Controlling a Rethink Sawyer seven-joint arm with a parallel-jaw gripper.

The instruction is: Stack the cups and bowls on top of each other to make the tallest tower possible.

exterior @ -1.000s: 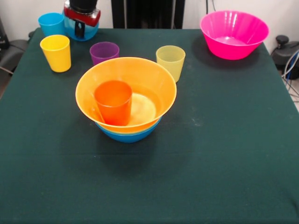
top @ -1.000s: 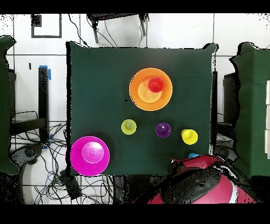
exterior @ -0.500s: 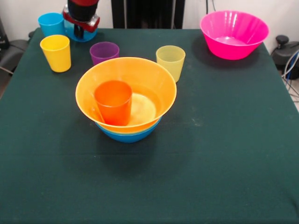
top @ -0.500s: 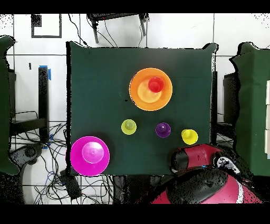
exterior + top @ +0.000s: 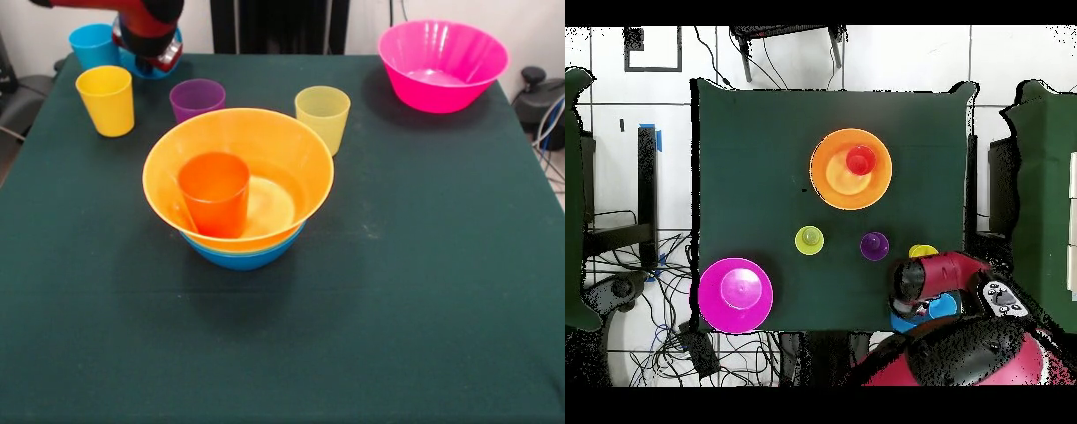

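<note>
One orange cup (image 5: pixel 214 192) tops the tower (image 5: pixel 238 185), gripper (image 5: pixel 144 53) over small blue bowl (image 5: pixel 917 315) — seen in both views, grip unclear.

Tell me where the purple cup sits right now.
In the front view, the purple cup stands upright at upper left, between the yellow cup and the pale yellow-green cup, behind the tower.

front view: low oblique, close over the counter (image 5: pixel 424 291), facing the far edge.
overhead view: high, straight down, whole counter (image 5: pixel 755 160).
shared: counter top.
</note>
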